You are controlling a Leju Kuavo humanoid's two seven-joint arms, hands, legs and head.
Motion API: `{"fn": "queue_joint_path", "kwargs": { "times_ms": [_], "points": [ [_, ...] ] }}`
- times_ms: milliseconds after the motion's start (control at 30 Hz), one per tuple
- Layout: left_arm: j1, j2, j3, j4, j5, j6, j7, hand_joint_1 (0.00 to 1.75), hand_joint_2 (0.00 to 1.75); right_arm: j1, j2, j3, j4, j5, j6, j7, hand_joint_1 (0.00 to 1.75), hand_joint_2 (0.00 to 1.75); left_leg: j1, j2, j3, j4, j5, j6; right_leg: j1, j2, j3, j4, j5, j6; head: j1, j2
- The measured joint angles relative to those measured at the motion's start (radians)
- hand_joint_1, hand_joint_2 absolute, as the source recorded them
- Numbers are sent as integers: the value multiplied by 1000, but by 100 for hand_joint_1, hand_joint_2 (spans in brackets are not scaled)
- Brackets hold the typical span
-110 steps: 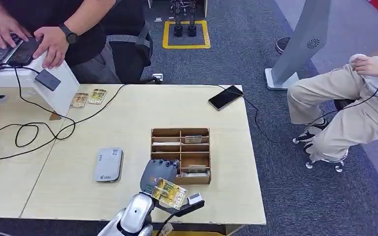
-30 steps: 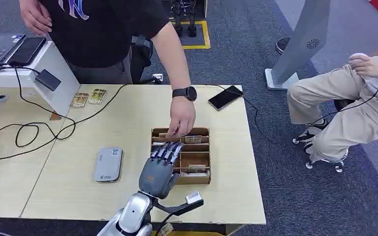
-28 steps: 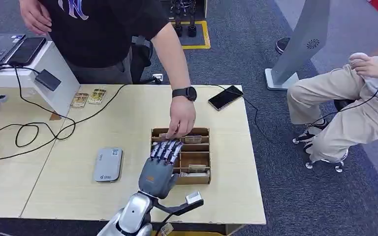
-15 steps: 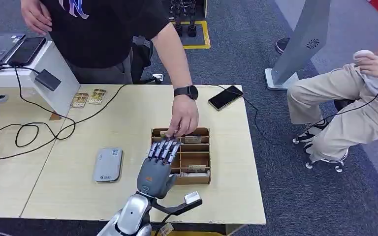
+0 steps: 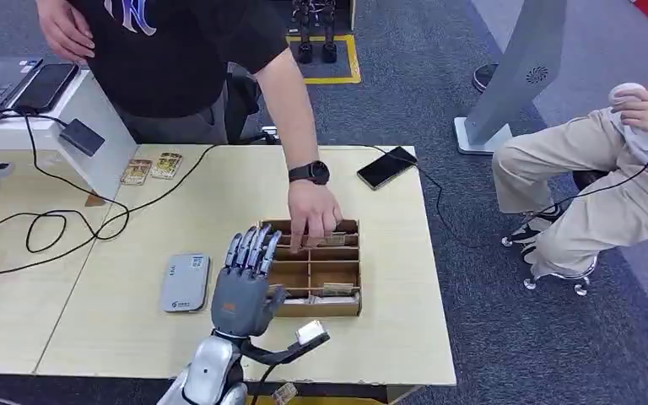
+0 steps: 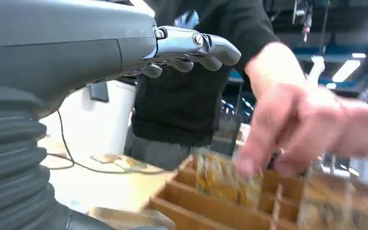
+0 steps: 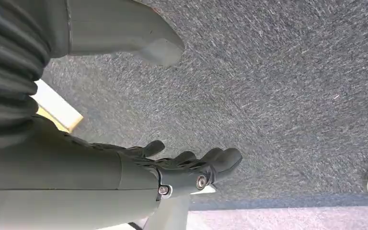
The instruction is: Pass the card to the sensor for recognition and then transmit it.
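My left hand point(image 5: 245, 283) hovers open and empty over the table, between the grey card sensor point(image 5: 186, 283) and the wooden divider box point(image 5: 348, 308). In the left wrist view its fingers point(image 6: 187, 45) are stretched out with nothing in them. A person's hand point(image 5: 312, 221) reaches into the far row of the box and touches a golden card point(image 6: 220, 179) standing in a compartment. Another card point(image 5: 332, 289) lies in a near compartment. My right hand point(image 7: 182, 167) hangs over the carpet, fingers extended, holding nothing.
Two more cards point(image 5: 152, 167) lie at the back left beside a white stand point(image 5: 93, 156) with cables. A black phone point(image 5: 386, 167) lies at the far right corner of the table. A seated person point(image 5: 607, 177) is to the right.
My left hand held a golden card 3.7 s ago and is now empty. It has since drifted left, away from the box, while the person's hand reached into the far row.
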Motion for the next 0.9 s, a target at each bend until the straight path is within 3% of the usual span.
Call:
{"fn": "queue_joint_path", "kwargs": {
  "times_ms": [367,900],
  "points": [
    [30,1,52,-78,-6,0,-21,0,175,0,0,0,0,4,0,6,0,175,0,0,0,0,0,0,0,0,0,0,0,0,0,0],
    [30,1,57,-63,-7,0,-37,0,175,0,0,0,0,5,0,10,0,175,0,0,0,0,0,0,0,0,0,0,0,0,0,0]
  ]
}}
